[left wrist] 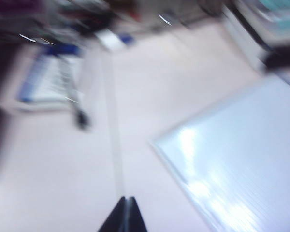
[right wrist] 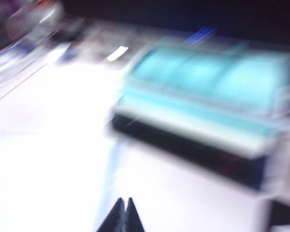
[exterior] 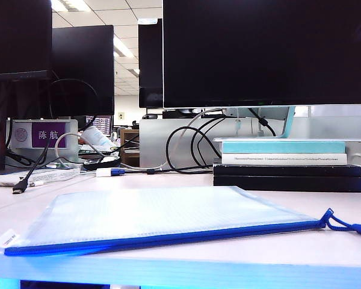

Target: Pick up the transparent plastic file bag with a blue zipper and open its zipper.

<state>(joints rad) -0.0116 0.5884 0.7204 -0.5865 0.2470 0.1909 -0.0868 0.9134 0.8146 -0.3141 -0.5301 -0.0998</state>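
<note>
Books [exterior: 289, 162] stood stacked on the table [exterior: 168, 180], and the file bag [exterior: 162, 217] lay flat in front of them, its zipper [exterior: 168, 239] along the edge farthest from them. Left gripper [left wrist: 126, 203] hung clenched, empty, beside the bag; right gripper [right wrist: 124, 205] hung clenched, empty, before the books

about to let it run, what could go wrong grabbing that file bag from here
1. The bag lies flat on the table, so a claw may slide over it without getting a hold.
2. The left claw and right claw are both shut; they must open before any grasp.
3. The books sit close behind the bag's pull cord, so the right arm could clip them.
</note>
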